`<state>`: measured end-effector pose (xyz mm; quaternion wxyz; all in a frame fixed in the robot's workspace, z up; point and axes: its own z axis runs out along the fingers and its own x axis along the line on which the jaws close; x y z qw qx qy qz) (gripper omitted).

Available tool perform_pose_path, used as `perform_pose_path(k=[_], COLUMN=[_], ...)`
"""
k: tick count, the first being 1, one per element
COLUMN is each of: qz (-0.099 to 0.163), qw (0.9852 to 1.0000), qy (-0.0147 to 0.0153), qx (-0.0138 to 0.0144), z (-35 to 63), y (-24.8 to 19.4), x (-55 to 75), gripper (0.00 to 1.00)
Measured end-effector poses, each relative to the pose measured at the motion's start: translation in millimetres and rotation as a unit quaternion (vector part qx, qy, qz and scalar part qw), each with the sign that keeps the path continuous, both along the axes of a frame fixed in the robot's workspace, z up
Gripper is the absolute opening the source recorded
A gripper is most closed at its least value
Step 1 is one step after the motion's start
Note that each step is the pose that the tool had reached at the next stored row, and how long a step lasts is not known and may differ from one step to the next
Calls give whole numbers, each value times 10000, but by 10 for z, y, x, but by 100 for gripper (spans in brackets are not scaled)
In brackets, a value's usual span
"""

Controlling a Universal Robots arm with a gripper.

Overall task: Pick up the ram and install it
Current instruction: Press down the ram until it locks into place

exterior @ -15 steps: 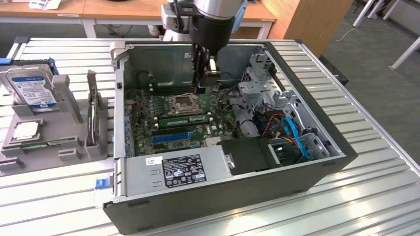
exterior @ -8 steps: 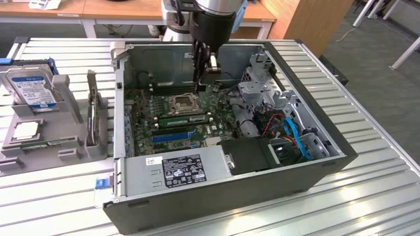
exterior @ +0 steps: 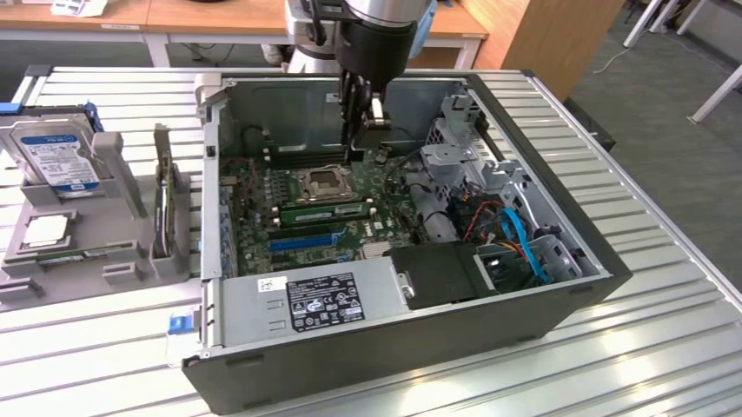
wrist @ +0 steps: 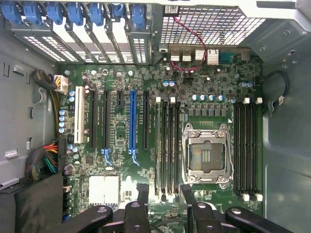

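A long green ram stick (exterior: 326, 210) sits in a memory slot just beside the silver processor socket (exterior: 323, 184), on the motherboard inside the open computer case (exterior: 406, 347). In the wrist view that bank of black slots (wrist: 167, 145) runs between my two fingertips, next to the socket (wrist: 206, 155). My gripper (exterior: 361, 139) (wrist: 165, 191) hangs inside the case above the motherboard. It is open, with bare board showing between the dark fingers (wrist: 143, 194), and it touches nothing.
A grey fixture (exterior: 116, 261) at the exterior view's left holds a hard drive (exterior: 52, 161), a square processor chip (exterior: 47, 230) and a thin board on edge (exterior: 166, 204). Inside the case are a drive cage (exterior: 464, 156), blue cables (exterior: 522, 243) and the power supply (exterior: 325, 300).
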<state>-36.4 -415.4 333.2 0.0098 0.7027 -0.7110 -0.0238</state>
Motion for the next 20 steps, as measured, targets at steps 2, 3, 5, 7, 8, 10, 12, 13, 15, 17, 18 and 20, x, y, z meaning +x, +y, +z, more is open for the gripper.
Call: perform_pose_path(k=[2,3,5,7,8,10,12,13,15,17,18,20], qz=[0,0,0,0,0,0,0,0,0,0,0,0], qw=[10000,10000,10000,10000,10000,10000,10000,10000,10000,10000,10000,10000], qy=[0,0,0,0,0,0,0,0,0,0,0,0], qx=[0,0,0,0,0,0,0,0,0,0,0,0], z=[0,0,0,0,0,0,0,0,0,0,0,0], y=[0,0,0,0,0,0,0,0,0,0,0,0], x=[0,0,0,0,0,0,0,0,0,0,0,0], gripper=[38,38,38,31,31,25,13,10,10,10,10,10])
